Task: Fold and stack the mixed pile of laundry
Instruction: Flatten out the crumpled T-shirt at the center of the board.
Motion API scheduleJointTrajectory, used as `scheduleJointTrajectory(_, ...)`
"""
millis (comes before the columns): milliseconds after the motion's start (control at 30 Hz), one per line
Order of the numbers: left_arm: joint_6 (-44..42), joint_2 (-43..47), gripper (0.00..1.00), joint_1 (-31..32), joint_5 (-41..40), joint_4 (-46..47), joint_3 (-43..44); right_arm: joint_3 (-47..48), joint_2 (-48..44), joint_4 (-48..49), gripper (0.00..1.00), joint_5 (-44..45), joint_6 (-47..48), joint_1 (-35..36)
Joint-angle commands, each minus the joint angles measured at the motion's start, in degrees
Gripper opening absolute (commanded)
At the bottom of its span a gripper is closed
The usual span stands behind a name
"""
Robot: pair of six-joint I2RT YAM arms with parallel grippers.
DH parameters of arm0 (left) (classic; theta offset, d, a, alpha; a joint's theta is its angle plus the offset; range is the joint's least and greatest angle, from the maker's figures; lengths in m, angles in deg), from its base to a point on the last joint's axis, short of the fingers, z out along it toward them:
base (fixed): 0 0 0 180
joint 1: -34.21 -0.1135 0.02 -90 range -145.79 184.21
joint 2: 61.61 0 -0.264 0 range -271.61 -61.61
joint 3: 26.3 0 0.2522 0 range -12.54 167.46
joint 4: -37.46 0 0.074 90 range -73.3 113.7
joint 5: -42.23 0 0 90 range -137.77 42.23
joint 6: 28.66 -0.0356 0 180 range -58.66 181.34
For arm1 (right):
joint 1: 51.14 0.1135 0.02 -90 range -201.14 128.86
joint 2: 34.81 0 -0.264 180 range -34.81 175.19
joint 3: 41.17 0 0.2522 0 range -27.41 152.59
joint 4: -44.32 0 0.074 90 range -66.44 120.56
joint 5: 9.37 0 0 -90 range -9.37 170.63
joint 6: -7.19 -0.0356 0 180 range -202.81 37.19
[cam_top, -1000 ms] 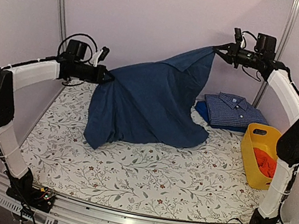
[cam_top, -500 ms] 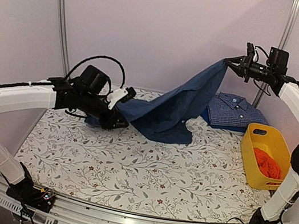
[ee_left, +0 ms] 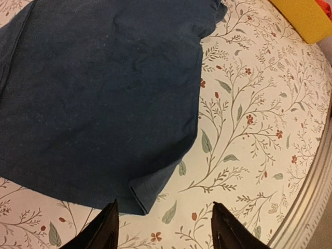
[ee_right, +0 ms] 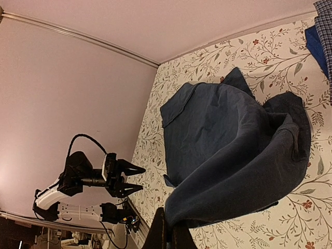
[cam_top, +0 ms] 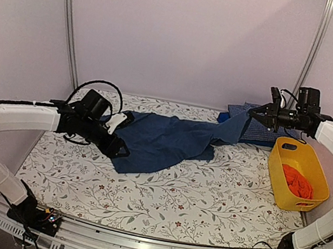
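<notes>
Rumpled navy garment (cam_top: 163, 140) on floral tablecloth (cam_top: 204, 202), right tool (cam_top: 251, 113) pinching its corner, left tool (ee_left: 164, 205) spread

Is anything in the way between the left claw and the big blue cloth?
No, nothing visible is. The left gripper hangs open right at the navy cloth's corner, with only the flowery table beneath.

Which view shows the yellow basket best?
Top external: the whole yellow basket shows, with the red-orange cloth inside. The left wrist view catches only one corner of the basket; the right wrist view does not show it.
</notes>
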Motion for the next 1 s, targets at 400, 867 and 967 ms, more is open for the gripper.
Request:
scheduleJointTrajectory(400,-4.1,-22.2,0.59,-3.8,13.0,-4.9,9.6,2.4,-0.3,0.2,0.0,0.7,2.3,-0.1)
scheduleJointTrajectory(867,-3.0,-15.3,0.0,-2.8,7.8,-1.6,7.4,4.9,-0.1,-0.1,0.0,0.0,2.1,-0.1)
scheduleJointTrajectory(967,2.4,-8.6,0.0,-6.7,7.7,-0.7,8.2,7.1,-1.9,-0.2,0.0,0.8,2.6,-0.1)
